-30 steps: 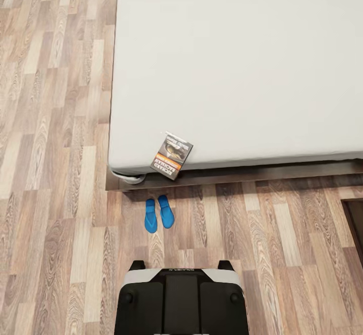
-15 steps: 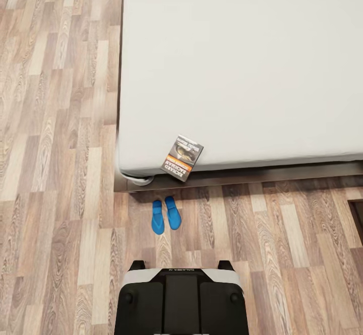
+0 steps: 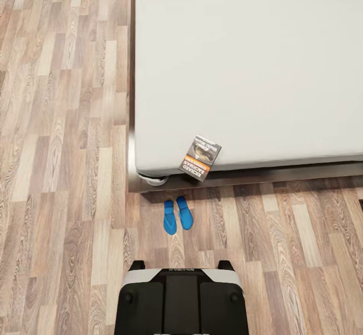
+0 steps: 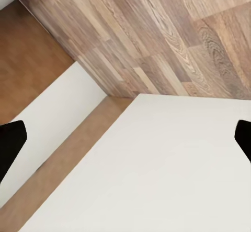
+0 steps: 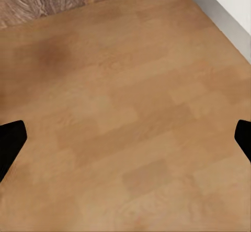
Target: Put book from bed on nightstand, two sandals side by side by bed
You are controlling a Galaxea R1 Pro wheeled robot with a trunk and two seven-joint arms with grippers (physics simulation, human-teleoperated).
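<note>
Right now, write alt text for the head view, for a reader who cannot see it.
A small book lies at the near corner of a pale bed, overhanging its edge. Two blue sandals sit side by side on the wood floor just below, ahead of the robot's dark base.

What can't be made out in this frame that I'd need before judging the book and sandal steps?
- Nightstand: out of frame in the head view, so the book's drop spot cannot be placed.
- Bed: cut off by the top and right edges; its headboard end is unseen.
- Book title: lettering too small to read.
- Left gripper and right gripper: fingertips cut off by the wrist views' edges.
</note>
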